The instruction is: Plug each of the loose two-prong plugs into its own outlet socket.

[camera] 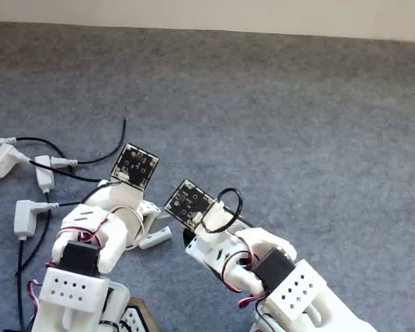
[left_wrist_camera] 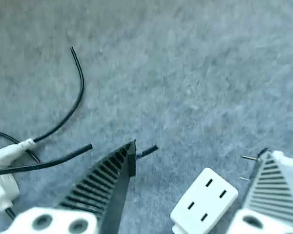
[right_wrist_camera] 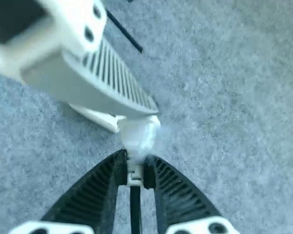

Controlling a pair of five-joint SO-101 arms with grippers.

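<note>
Two hands: left hand (left_wrist_camera: pixel 201 148) apart around a half-cut-off socket (left_wrist_camera: pixel 205 200), right hand (right_wrist_camera: pixel 136 162) clamped on a partly hidden plug (right_wrist_camera: pixel 139 134).

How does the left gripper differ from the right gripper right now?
The left gripper is open, the outlet socket lying between its fingers; the right gripper is shut on a white plug. The left has one white finger, the right two black. Both are low over the grey carpet.
</note>
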